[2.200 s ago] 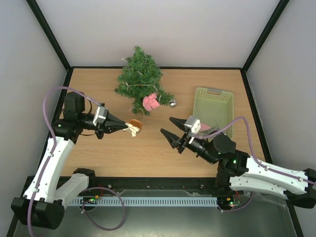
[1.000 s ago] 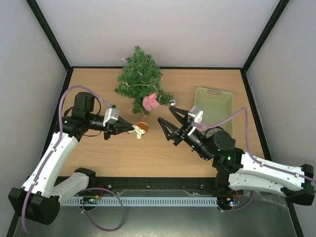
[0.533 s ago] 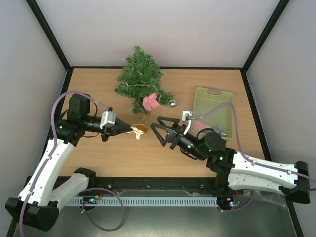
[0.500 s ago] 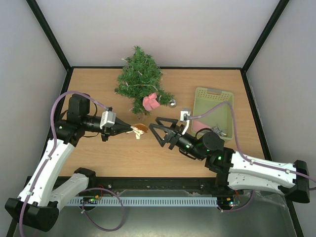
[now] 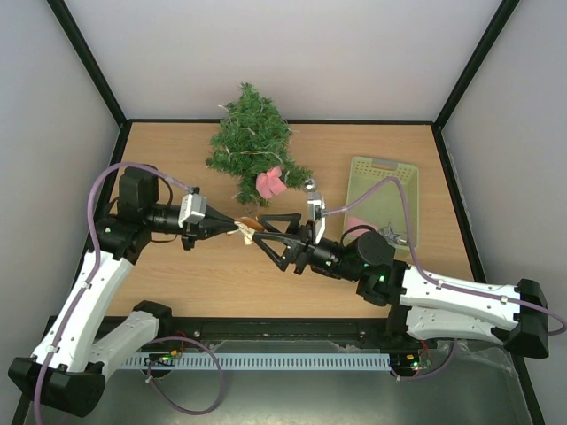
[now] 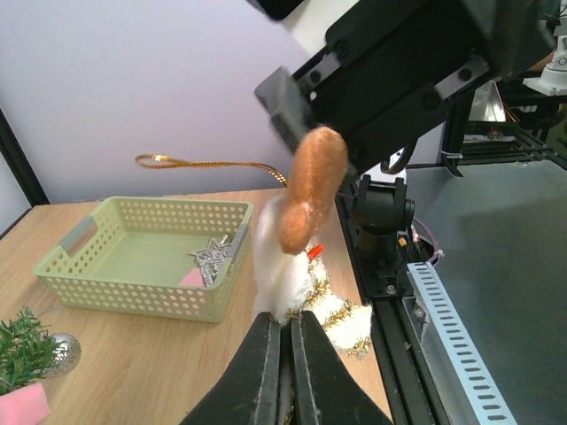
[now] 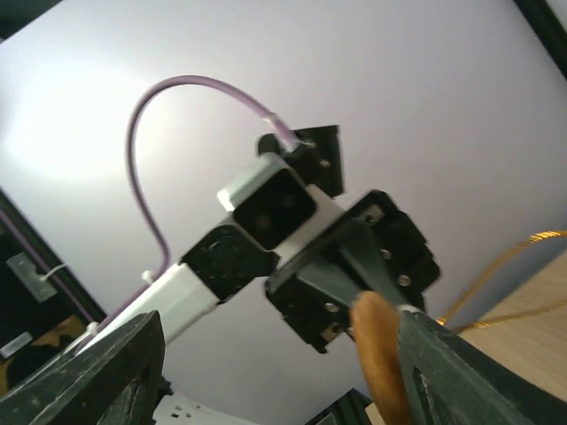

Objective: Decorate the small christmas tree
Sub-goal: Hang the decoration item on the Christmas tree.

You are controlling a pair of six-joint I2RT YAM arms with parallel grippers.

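The small christmas tree [image 5: 251, 142] stands at the back of the table, with a pink ornament [image 5: 270, 183] and a silver bauble [image 5: 309, 185] on its near branches. My left gripper [image 5: 236, 227] is shut on a fluffy white ornament with gold tinsel [image 6: 297, 283] and a brown top [image 6: 310, 188], held above the table in front of the tree. The ornament's gold loop [image 6: 213, 164] trails towards the basket. My right gripper [image 5: 264, 237] is open, with its jaws either side of the ornament's brown top [image 7: 381, 354]. The left gripper [image 7: 354, 257] shows in the middle of the right wrist view.
A pale green basket [image 5: 383, 190] stands at the right, holding a pink piece and silver stars; it also shows in the left wrist view [image 6: 142, 266]. The metal rail [image 6: 452, 328] runs along the table's near edge.
My right arm has swung left from beside the basket, and its open jaws have reached the ornament. My left gripper has stayed shut on the ornament and shifted slightly.
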